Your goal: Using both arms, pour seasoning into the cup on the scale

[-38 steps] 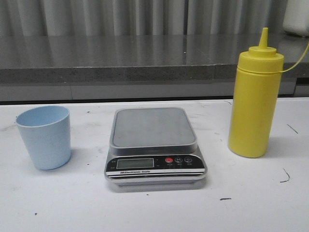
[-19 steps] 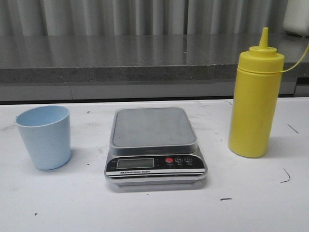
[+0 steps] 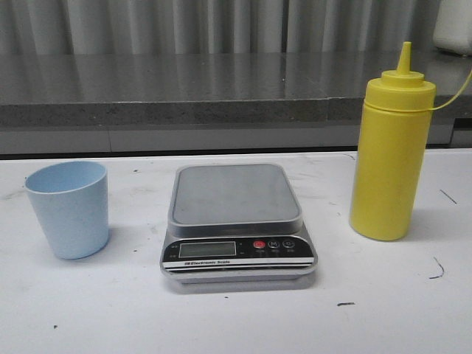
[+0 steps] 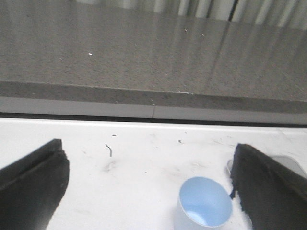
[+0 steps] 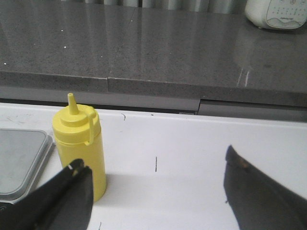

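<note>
The pale blue cup (image 3: 69, 209) stands upright on the white table, left of the silver scale (image 3: 234, 220), whose steel platform is bare. The yellow seasoning bottle (image 3: 391, 147) stands upright right of the scale. Neither arm shows in the front view. In the left wrist view my left gripper (image 4: 149, 163) is open, above the table; the cup (image 4: 203, 203) sits near the inside of one finger (image 4: 266, 189), apart from both. In the right wrist view my right gripper (image 5: 154, 175) is open, with the seasoning bottle (image 5: 81, 146) just behind one finger (image 5: 62, 199) and not between the jaws.
A grey stone counter (image 3: 221, 88) runs along the back of the white table (image 3: 236, 317). A white appliance (image 5: 277, 13) sits on that counter at the far right. Small dark marks dot the table (image 3: 435, 269).
The front view has shifted very slightly; cup, scale and bottle stand where they were.
</note>
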Robot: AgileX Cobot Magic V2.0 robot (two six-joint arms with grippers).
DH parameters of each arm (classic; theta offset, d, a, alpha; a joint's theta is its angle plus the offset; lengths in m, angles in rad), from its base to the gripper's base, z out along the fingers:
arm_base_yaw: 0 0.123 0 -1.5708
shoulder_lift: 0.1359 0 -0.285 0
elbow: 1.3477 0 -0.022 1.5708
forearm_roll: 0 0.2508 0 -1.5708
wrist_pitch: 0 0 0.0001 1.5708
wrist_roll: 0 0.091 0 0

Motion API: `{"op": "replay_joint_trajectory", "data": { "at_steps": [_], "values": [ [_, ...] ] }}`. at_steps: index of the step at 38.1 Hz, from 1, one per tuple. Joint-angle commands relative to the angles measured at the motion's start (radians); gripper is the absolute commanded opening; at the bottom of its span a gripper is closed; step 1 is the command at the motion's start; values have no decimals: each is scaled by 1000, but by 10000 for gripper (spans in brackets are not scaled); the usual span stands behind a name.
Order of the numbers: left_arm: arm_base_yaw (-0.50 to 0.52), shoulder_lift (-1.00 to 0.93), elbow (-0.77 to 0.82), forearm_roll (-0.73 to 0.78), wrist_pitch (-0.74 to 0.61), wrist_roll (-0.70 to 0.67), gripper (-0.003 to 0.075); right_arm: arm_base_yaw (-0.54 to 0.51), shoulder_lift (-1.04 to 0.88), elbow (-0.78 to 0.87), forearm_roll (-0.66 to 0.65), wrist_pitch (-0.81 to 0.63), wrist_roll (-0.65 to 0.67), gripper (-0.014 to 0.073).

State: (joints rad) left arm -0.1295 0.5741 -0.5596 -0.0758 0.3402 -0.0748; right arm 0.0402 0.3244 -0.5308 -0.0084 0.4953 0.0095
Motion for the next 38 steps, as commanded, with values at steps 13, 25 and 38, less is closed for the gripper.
{"op": "replay_joint_trajectory", "data": {
  "at_steps": [13, 25, 38],
  "values": [
    [-353, 497, -334, 45, 77, 44, 659, -5, 17, -34, 0, -76, 1, 582],
    [-396, 871, -580, 76, 383, 44, 659, -5, 17, -34, 0, -80, 1, 582],
    [-396, 1110, -650, 103, 441, 44, 643, -5, 17, -34, 0, -80, 1, 582]
  ]
}}
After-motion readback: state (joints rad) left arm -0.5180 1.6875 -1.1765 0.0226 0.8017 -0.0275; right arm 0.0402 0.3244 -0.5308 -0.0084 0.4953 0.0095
